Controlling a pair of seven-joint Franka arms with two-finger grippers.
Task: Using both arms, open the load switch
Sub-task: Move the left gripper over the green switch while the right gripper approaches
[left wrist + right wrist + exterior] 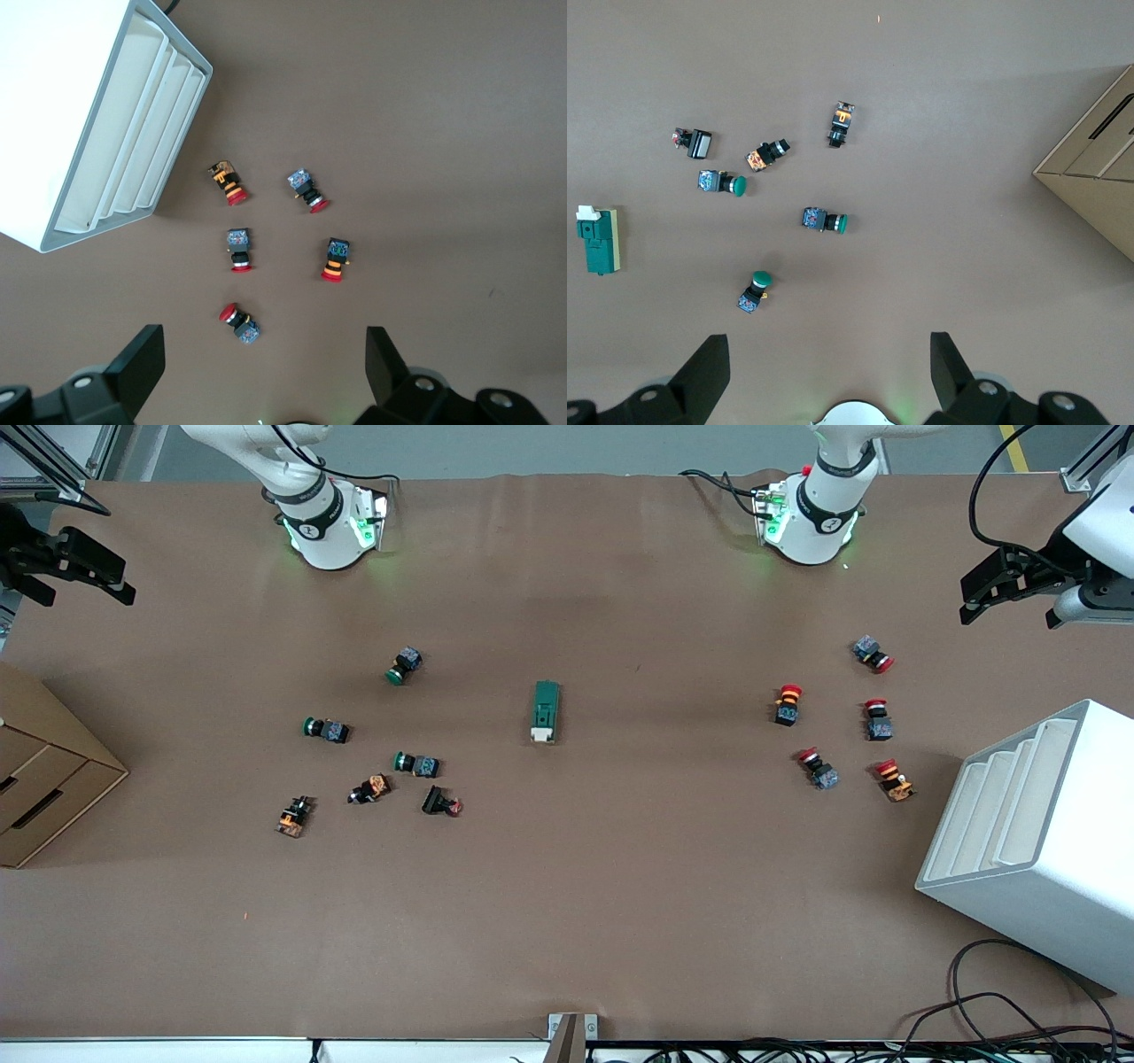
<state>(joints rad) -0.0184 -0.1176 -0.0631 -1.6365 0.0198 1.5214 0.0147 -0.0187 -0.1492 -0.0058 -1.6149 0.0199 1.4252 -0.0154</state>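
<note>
The load switch (546,710) is a dark green block with a white tab at the end nearer the front camera. It lies alone at the middle of the brown table and also shows in the right wrist view (601,241). The left wrist view does not show it. My left gripper (974,602) hangs open high over the left arm's end of the table, above the red-capped buttons, with nothing between its fingers (142,363). My right gripper (84,589) hangs open high over the right arm's end, above the green-capped buttons, and is also empty (830,359). Both are well away from the switch.
Several red-capped push buttons (788,704) lie toward the left arm's end, beside a white slotted rack (1036,841). Green-capped (404,665) and other small buttons (294,816) lie toward the right arm's end, near a cardboard box (44,779). Cables (1001,1010) trail at the table's front corner.
</note>
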